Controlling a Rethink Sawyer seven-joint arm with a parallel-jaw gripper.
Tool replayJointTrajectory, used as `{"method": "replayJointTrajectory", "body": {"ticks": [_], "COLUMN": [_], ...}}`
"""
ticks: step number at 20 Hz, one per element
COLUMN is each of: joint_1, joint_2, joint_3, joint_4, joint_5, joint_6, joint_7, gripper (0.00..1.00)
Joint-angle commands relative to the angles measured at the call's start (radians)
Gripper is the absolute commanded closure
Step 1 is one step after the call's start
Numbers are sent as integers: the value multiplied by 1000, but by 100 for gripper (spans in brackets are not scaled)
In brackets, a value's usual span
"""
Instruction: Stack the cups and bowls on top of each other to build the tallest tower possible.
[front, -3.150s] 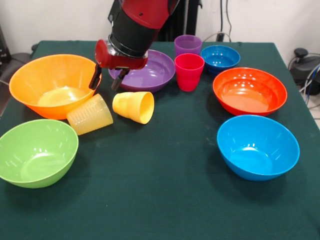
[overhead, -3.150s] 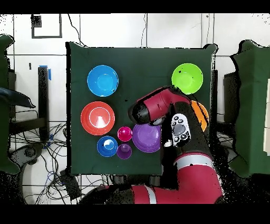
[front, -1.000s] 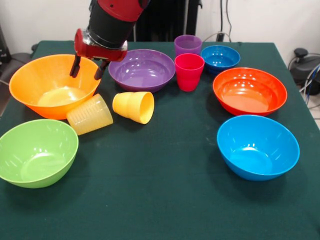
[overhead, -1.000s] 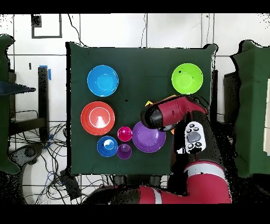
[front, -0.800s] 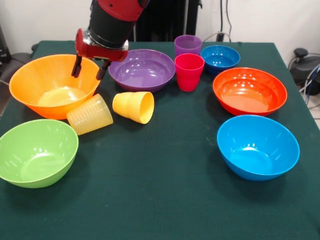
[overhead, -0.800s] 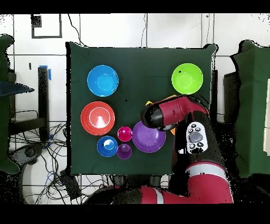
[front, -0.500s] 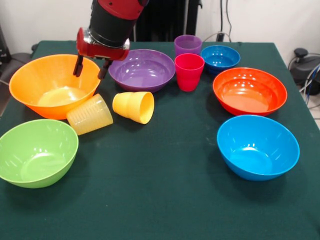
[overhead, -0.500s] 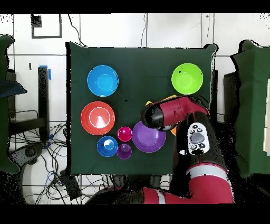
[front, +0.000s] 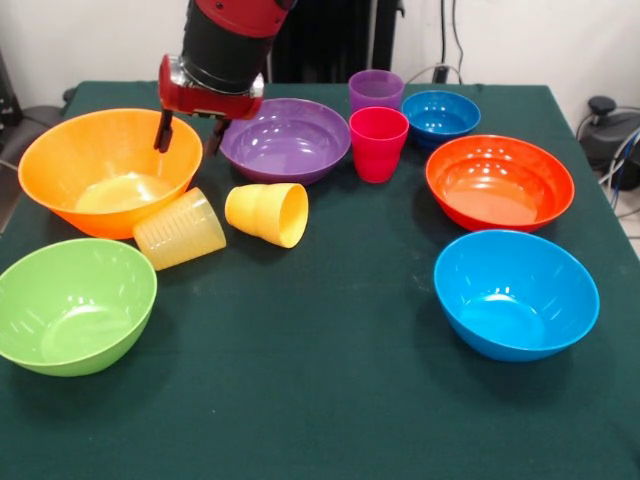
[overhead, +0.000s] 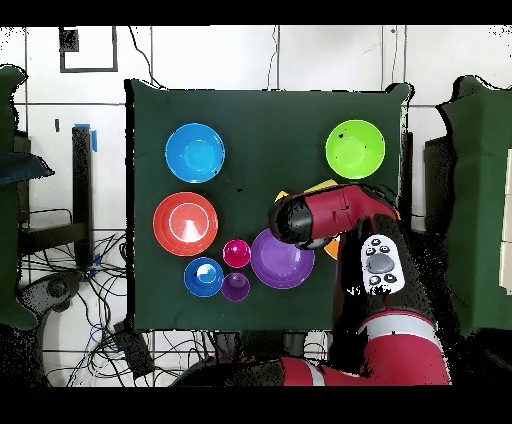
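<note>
Dark green cloth is covering the table, and nothing is stacked on it yet. Above the near-right rim of the big orange-yellow bowl, the gripper is hanging with its jaws spread and empty, one finger over the bowl's inside and the other toward the purple bowl. Just below it, the ribbed pale yellow cup is lying on its side against the orange-yellow bowl's wall, with the orange-yellow cup tipped over just beside it. Compared with half a second ago, the gripper is sitting slightly further right. Right of the purple bowl, the red-pink cup and purple cup are standing upright close together, near the small dark blue bowl. Red-orange and light blue bowls are resting close together, with the lime green bowl well apart.
</note>
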Motion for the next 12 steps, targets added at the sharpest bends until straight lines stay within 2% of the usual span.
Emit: {"method": "replayJointTrajectory", "body": {"ticks": [1,12], "joint_1": [-19,-9], "joint_2": [64,107], "joint_3": [111,88], "joint_4": [42,23], "joint_5": [24,-34], "joint_6": [-19,-92], "joint_7": [-64,-32], "gripper": [0,0]}}
